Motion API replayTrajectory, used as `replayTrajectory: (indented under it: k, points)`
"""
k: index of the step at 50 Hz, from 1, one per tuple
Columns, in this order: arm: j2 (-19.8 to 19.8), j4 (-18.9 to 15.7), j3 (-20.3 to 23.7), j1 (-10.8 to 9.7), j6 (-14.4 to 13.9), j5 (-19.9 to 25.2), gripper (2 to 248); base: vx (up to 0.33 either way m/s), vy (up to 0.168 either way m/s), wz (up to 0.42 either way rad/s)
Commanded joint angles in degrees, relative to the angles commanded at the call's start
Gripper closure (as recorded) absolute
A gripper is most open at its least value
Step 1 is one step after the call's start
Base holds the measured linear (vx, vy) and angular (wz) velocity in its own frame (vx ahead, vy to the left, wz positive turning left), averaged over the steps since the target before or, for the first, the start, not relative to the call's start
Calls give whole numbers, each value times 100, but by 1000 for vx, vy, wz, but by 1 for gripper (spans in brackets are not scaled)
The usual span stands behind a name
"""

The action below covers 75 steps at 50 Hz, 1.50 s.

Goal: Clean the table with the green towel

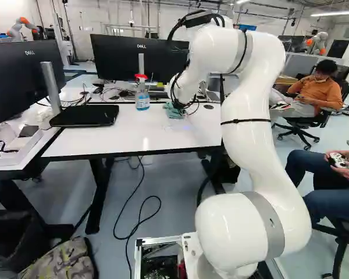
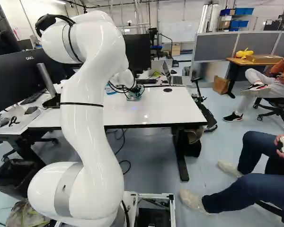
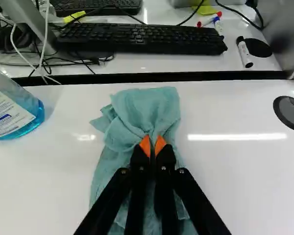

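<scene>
Grips the green towel (image 3: pixel 146 110) in the black gripper (image 3: pixel 153 143), drawn narrow, with orange-padded fingertips almost together on a bunched fold. Reading twelve o'clock as straight ahead of those tips, shows cloth piled up at twelve and spread flatter towards six, resting on the white table (image 3: pixel 240 186). Seems to be at the wiping step, with the cloth in hold but with no telling of any stroke under way. Calls next, most likely, for light downward pressure and a level sweep towards three o'clock, past the round dark cap (image 3: pixel 291 112), then back through six in overlapping strips, without loosening the pinch. Needs some slack in the fold, or else risks scraping the fingertips along the tabletop. Also asks for care between nine and ten o'clock, given the spray bottle (image 3: pixel 13 113) upright there, apart from the cloth and easy to topple. Farther out, at twelve, meets the dark edge strip (image 3: pixel 186 76) along the table's far side, and beyond that the black keyboard (image 3: pixel 142 39), best left outside the stroke.
</scene>
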Motion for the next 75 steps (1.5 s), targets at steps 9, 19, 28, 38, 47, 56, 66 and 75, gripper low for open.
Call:
replayTrajectory:
  k: [9,19,28,38,47,56,66,75]
  points:
    - [-46,0,-65,127,0,0,219,0,0,0]
    - [-55,0,-78,270,0,0,219,0,0,0]
    - [-3,0,-4,398,0,0,219,0,0,0]
    - [142,0,197,515,0,0,219,0,0,0]
    - [334,0,463,555,0,0,219,0,0,0]
    - [547,0,755,565,0,0,219,0,0,0]
    - [739,0,1015,489,0,0,219,0,0,0]
    - [866,0,1185,368,0,0,219,0,0,0]
